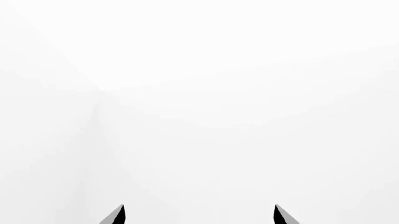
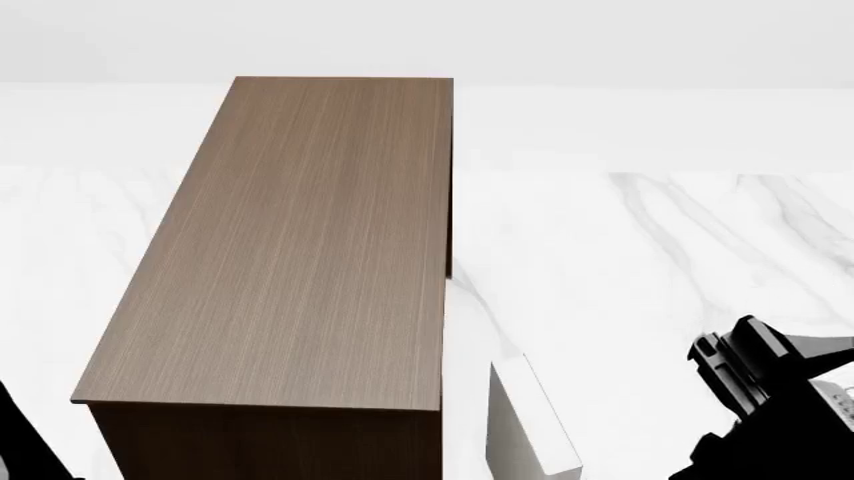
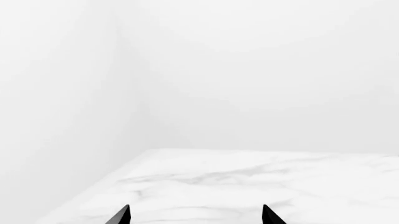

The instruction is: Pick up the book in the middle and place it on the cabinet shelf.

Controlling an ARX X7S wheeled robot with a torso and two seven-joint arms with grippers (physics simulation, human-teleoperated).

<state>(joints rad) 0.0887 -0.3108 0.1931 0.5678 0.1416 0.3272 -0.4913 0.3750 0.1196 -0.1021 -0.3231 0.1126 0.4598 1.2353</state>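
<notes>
Both grippers, left and right, fingers apart and empty, ready for grasping; cabinet top bare, book standing just right of it.

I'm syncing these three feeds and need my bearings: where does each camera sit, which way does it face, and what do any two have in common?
Head view: from the robot's head, looking forward and down on the cabinet shelf and marble floor; the right arm shows at lower right.
Left wrist view: near the left gripper, facing blank white walls; only two dark fingertips show.
Right wrist view: near the right gripper, facing a wall corner over marble floor; only the fingertips show.
Shared: both wrist views show spread, empty fingertips; head and right wrist views share the marble.
</notes>
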